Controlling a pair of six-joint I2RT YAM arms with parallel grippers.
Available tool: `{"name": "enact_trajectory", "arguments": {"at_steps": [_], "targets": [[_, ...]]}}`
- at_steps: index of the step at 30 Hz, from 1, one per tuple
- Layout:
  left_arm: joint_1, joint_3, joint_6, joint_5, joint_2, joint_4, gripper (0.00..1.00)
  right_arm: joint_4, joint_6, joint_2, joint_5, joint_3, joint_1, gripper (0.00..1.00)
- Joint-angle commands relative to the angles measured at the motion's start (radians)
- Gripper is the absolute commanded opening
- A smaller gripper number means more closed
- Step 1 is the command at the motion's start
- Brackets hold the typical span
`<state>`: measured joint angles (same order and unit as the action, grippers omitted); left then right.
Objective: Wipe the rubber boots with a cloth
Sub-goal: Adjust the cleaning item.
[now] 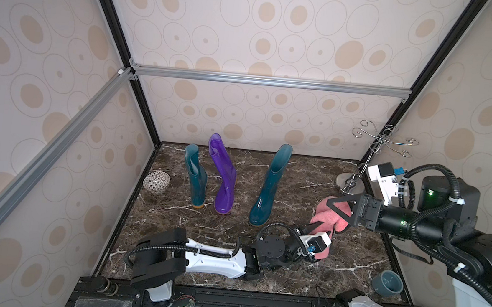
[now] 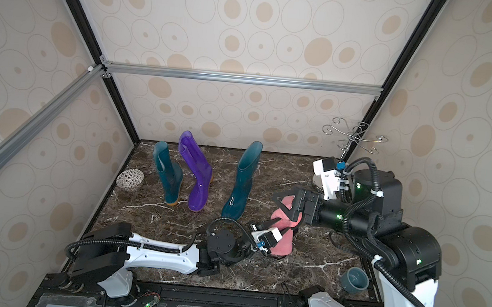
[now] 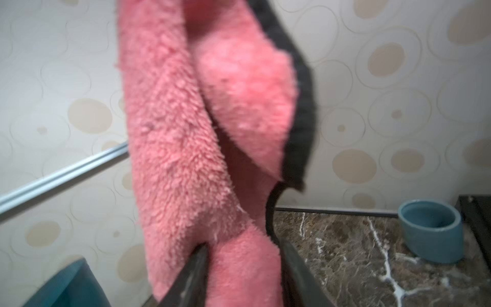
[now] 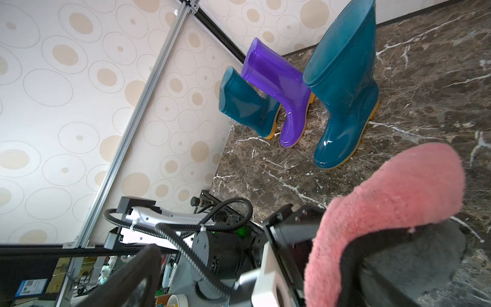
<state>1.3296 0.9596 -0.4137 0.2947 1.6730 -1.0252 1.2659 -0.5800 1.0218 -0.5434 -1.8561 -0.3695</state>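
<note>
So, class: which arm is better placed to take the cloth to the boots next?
Probably left. The left hand has the cloth between its fingers, close to the nearest teal boot; the right hand gapes wide, cloth draped over one finger.

Circle-patterned beige walls (image 1: 266,24) enclose dark marble floor (image 1: 304,172).

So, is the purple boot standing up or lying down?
Standing up: the purple boot rests on its sole, open top raised, leaning a little.
</note>
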Motion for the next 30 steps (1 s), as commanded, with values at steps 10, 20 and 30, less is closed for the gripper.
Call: {"name": "enact_trajectory", "arguments": {"at_steps": [10, 20, 30], "targets": [[0.0, 0.017, -0.009, 0.17, 0.025, -0.123, 0.88, -0.098, -0.053, -0.013, -0.083, 0.061, -0.004, 1.0], [-0.026, 0.111, 0.019, 0.098, 0.063, -0.043, 0.0, -0.07, -0.036, -0.05, -0.018, 0.085, -0.005, 1.0], [-0.037, -0.069, 0.236, 0.101, 0.098, 0.043, 0.0, 0.131, 0.128, 0.057, 0.35, -0.117, -0.004, 1.0]]}}
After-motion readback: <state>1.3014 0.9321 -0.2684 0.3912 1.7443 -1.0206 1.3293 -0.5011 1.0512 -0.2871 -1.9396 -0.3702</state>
